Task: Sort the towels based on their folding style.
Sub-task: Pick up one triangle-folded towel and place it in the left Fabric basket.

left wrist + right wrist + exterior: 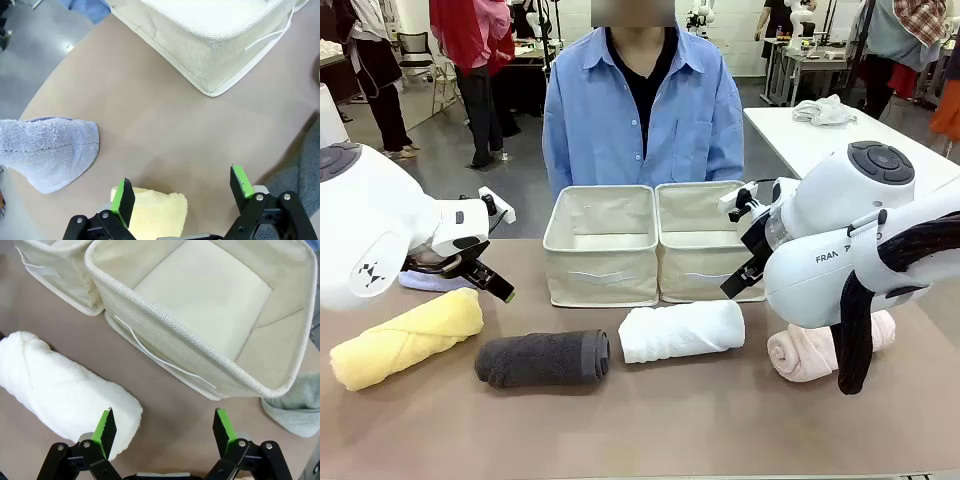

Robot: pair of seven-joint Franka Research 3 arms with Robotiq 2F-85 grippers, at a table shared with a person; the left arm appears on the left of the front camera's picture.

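Towels lay in a row on the table. Front view: the yellow roll (405, 338) sat just below the left gripper (490, 283), and the white roll (680, 331) just below the right gripper (738, 280).

Left wrist view: the jaws stood spread and empty. The yellow roll's end lay beneath one finger, with the lavender-blue cone (50, 155) off to the same side.

Right wrist view: the jaws stood wide apart, holding nothing. The white roll's end lay under one finger, its length running away sideways, and a beige bin (200, 350) stood beyond the fingertips. Each arm seemed nearest its own roll.

Yellow roll (405, 338), grey roll (542, 358), white roll (680, 330), pink roll (800, 355) lie abreast.
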